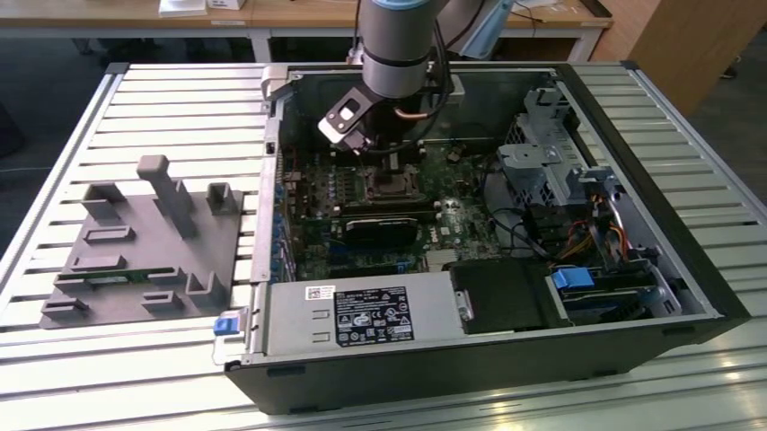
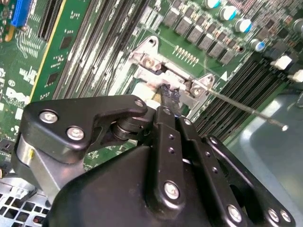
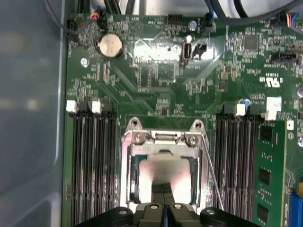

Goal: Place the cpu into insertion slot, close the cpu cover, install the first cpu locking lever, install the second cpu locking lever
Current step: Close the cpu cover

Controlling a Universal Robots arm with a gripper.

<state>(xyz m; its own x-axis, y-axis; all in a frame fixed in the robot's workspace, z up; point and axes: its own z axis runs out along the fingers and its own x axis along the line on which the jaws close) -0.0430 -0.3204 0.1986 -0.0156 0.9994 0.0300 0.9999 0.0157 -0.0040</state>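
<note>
In the exterior view the arm reaches into the open case (image 1: pixel 480 359). The gripper (image 1: pixel 390 166) hangs right over the slot (image 1: pixel 390 187).

In the second wrist view the fingers (image 2: pixel 161 132) are pinched together with nothing between them, tips down at the slot, likely to push. A thin lever (image 2: pixel 246 109) sticks out free, so not everything is locked.

In the first wrist view the cpu (image 3: pixel 163 172) sits in the slot, and the cover (image 3: pixel 128 161) seems to lie flat around it.

The silver-topped cpu (image 3: pixel 163 171) lies flat in the insertion slot (image 3: pixel 163 138), with the silvery cpu cover (image 3: pixel 129 165) framing it
</note>
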